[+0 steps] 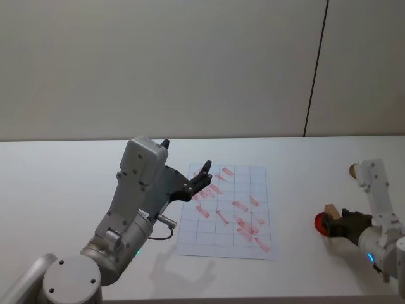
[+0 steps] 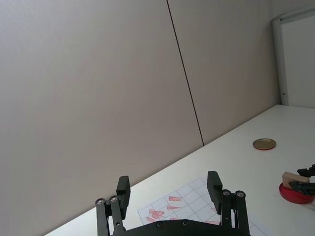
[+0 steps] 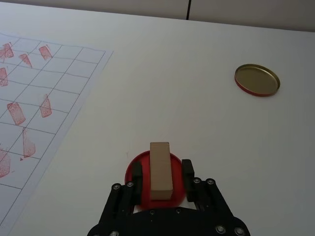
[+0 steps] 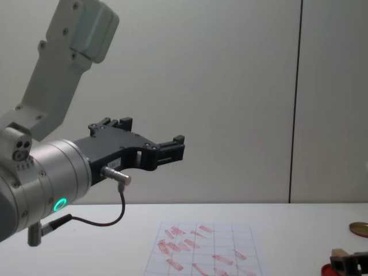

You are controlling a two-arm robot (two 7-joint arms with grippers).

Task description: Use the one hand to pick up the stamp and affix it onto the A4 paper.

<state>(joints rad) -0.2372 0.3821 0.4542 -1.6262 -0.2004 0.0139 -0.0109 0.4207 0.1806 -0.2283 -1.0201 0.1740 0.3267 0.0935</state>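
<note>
Over a half-hidden red disc (image 3: 176, 164), right gripper (image 3: 162, 167) straddles the stamp (image 3: 160, 173).

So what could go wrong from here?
The right gripper straddles the small tan wooden stamp with gaps either side; closing off-centre might tip it on the flat red round disc. The white gridded A4 paper is crowded with red marks, so a new print may overlap. The open left gripper hangs raised by the paper, possibly in the way.

Tan wooden stamp (image 3: 160, 169) sits between the right end effector's (image 3: 162, 170) parted fingers; gridded, red-marked A4 paper (image 3: 74, 73) lies flat to its left.
</note>
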